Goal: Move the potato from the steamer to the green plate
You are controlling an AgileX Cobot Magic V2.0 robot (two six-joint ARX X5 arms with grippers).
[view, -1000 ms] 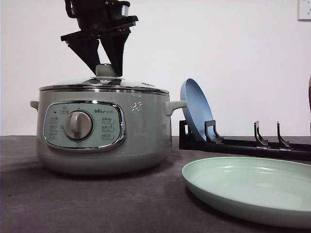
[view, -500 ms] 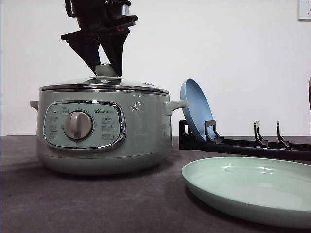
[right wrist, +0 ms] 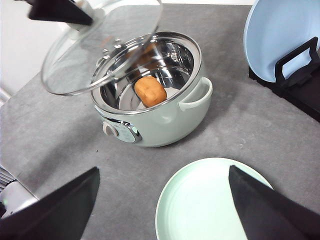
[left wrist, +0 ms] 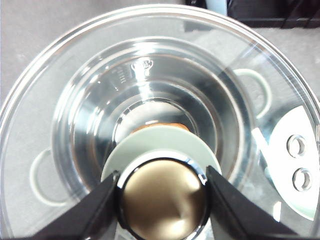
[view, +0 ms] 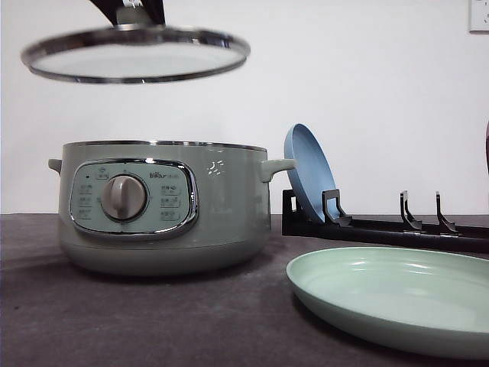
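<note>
The steamer (view: 160, 206) stands uncovered at the table's left. My left gripper (left wrist: 161, 176) is shut on the knob (left wrist: 162, 200) of the glass lid (view: 136, 53) and holds it in the air above the pot, slightly tilted. The orange-brown potato (right wrist: 150, 90) lies in the steel bowl of the steamer (right wrist: 165, 117), and a sliver of the potato (left wrist: 160, 127) shows through the glass. The green plate (view: 390, 298) lies flat at the front right, bare. My right gripper (right wrist: 162, 210) hangs open high above the green plate (right wrist: 215, 205), nothing between its fingers.
A blue plate (view: 308, 172) stands on edge in a black dish rack (view: 382, 227) behind the green plate, right of the steamer's handle (view: 275, 167). Bare grey table (view: 153, 321) lies in front of the pot.
The left gripper has lifted the lid off the steamer, straight up and a little to the left. The pot, both plates and the rack have not moved.
</note>
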